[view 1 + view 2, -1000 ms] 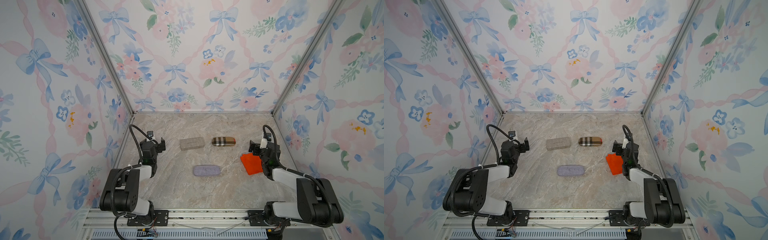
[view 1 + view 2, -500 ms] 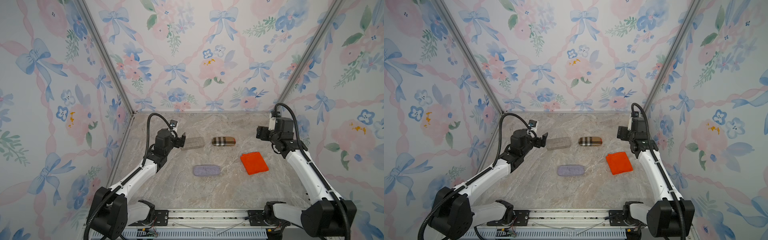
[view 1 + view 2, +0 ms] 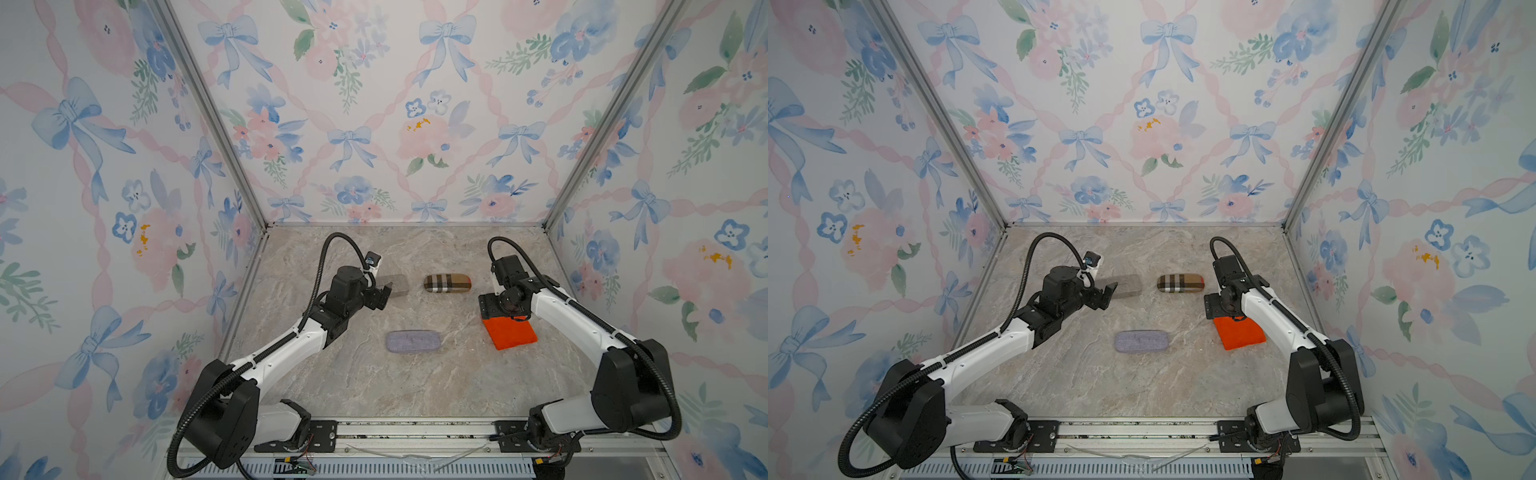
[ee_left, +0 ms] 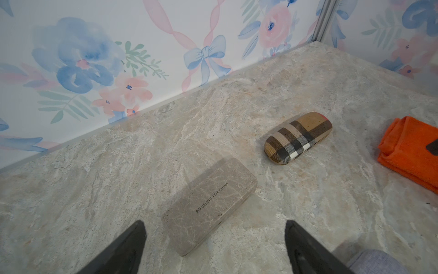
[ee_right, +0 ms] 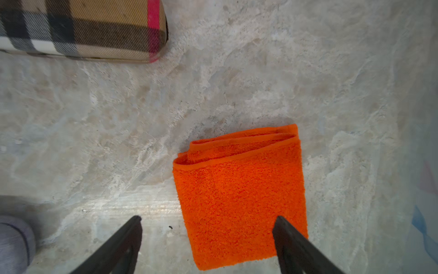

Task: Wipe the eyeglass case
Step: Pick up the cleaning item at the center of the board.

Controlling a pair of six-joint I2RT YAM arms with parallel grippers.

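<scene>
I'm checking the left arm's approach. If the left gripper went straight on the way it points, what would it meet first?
Probably the grey case, lying just ahead of the left gripper, between its open jaws; the gap to it is unclear.

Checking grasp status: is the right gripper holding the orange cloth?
No, the right gripper stands open above the folded orange cloth, gripping nothing.

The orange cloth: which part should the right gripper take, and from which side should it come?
Probably from straight above, pinching the orange cloth at its layered edge, where the folds stand thickest. It lies flat on the table, so a sideways approach finds nothing to hold. The open right gripper points down at it.
</scene>
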